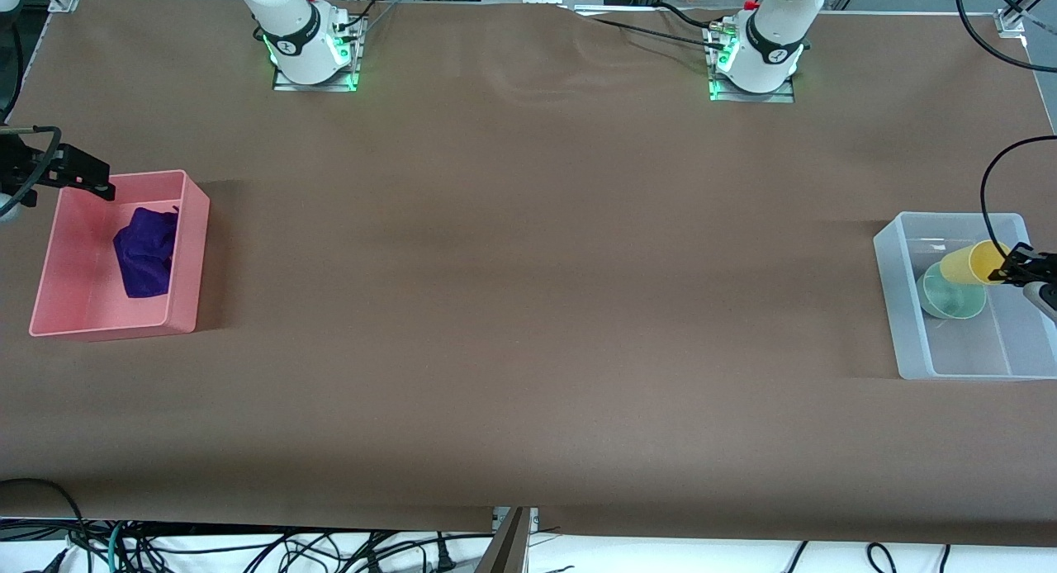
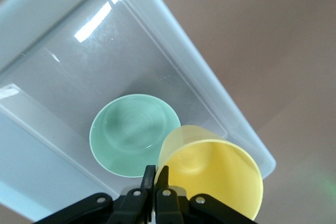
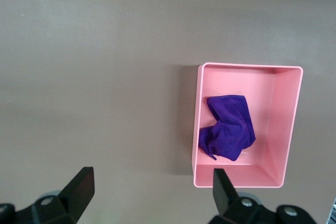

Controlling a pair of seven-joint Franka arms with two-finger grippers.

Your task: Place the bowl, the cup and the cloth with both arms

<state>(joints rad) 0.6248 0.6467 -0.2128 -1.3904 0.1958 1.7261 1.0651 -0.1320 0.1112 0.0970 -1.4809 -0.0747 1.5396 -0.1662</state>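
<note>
Nearest the camera is bare brown desk (image 1: 528, 325); the action sits at its two ends. At the left arm's end stands a clear bin (image 1: 904, 309), and the bowl (image 1: 950, 296) rests flat on its floor. Over that bin hangs the left hand (image 1: 1009, 267), its fingers pinched together on the rim of the cup (image 1: 973, 264), which is tipped on its side with its mouth toward the wrist camera. From the wrist view the cup (image 2: 210, 174) overlaps the edge of the bowl (image 2: 131, 135). My guess is that the rim grip lets the cup be lowered into the bin without the fingers touching the walls; it looks not yet released.

At the right arm's end sits a pink bin (image 1: 186, 259) with the cloth (image 1: 147, 251) crumpled inside, touching the floor and one side wall as far as I can see. Over the bin's outer edge the right hand (image 1: 82, 177) hovers, fingers (image 3: 79, 184) spread wide and holding nothing, so that part seems done.

For the cup, the bowl beneath is the one obstacle; it may land on the bowl's edge.
</note>
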